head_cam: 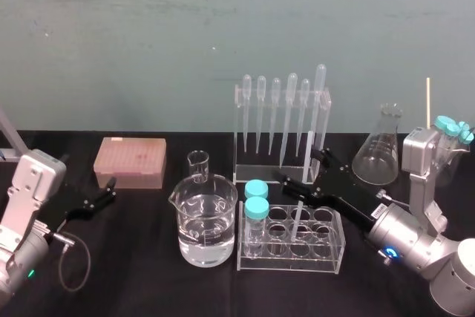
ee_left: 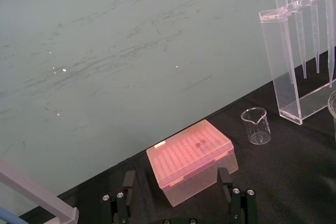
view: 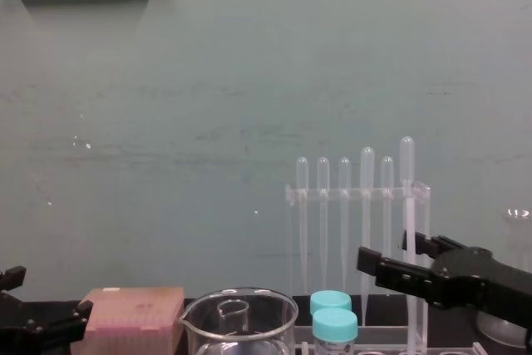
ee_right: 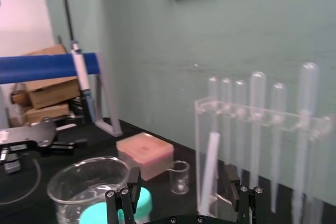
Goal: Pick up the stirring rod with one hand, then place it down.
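We've got silver-grey arm casings point(head_cam: 30, 183). Black flat-fingered left gripper point(head_cam: 111, 189), thin grey cable loop point(head_cam: 87, 261) in front of it. Black flat-fingered right gripper point(head_cam: 300, 165), blue wrist light point(head_cam: 391, 252).

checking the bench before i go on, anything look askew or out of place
The stirring rod leans tilted in the tube rack, not upright like the pipettes. The right gripper is open on either side of it; the left gripper sits by the pink box. Nothing spilled.

Black table point(head_cam: 148, 287) under a scuffed pale teal wall point(head_cam: 148, 35), pink box point(head_cam: 130, 161) at left, turquoise caps point(head_cam: 257, 198) at centre, translucent-white stirring rod point(ee_right: 210, 166), black right gripper point(head_cam: 300, 166) on a silver arm point(head_cam: 415, 243) with a blue light point(head_cam: 391, 253).
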Action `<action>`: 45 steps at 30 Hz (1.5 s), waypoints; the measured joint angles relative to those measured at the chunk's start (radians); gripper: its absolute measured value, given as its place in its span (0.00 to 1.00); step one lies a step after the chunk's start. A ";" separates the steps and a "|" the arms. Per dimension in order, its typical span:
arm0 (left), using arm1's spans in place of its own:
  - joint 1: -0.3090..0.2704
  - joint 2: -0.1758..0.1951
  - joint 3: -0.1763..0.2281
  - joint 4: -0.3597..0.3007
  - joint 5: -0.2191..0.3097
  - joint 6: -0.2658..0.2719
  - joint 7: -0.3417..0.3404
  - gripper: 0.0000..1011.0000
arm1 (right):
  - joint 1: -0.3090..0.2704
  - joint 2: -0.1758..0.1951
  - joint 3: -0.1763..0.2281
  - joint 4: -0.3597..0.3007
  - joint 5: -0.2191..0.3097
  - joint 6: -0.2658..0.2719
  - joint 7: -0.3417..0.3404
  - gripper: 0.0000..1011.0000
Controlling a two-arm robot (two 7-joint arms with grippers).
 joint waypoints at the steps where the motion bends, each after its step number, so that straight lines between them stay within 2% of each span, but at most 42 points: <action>1: 0.000 0.000 0.000 0.000 0.000 0.000 0.000 0.99 | -0.008 0.002 0.006 -0.009 -0.003 0.010 -0.018 0.99; 11: 0.000 0.000 0.000 0.000 0.000 0.000 0.000 0.99 | -0.077 0.029 0.040 -0.091 -0.002 0.068 -0.079 0.99; 21: 0.000 0.000 0.000 0.000 0.000 0.000 0.000 0.99 | -0.170 0.070 0.079 -0.206 0.012 0.135 -0.141 0.99; 27: 0.000 0.000 0.000 0.000 0.000 0.000 0.000 0.99 | -0.244 0.094 0.124 -0.333 0.033 0.281 -0.261 0.99; 33: 0.000 0.000 0.000 0.000 0.000 0.000 0.000 0.99 | -0.292 0.115 0.170 -0.409 0.083 0.367 -0.309 0.99; 35: 0.000 0.000 0.000 0.000 0.000 0.000 0.000 0.99 | -0.320 0.142 0.195 -0.446 0.116 0.406 -0.315 0.99; 36: 0.000 0.000 0.000 0.000 0.000 0.000 0.000 0.99 | -0.320 0.142 0.195 -0.446 0.116 0.406 -0.315 0.99; 40: 0.000 0.000 0.000 0.000 0.000 0.000 0.000 0.99 | -0.349 0.191 0.220 -0.472 0.144 0.446 -0.323 0.99; 42: 0.000 0.000 0.000 0.000 0.000 0.000 0.000 0.99 | -0.352 0.203 0.227 -0.472 0.146 0.452 -0.333 0.99; 45: 0.000 0.000 0.000 0.000 0.000 0.000 0.000 0.99 | -0.349 0.213 0.246 -0.462 0.134 0.454 -0.378 0.99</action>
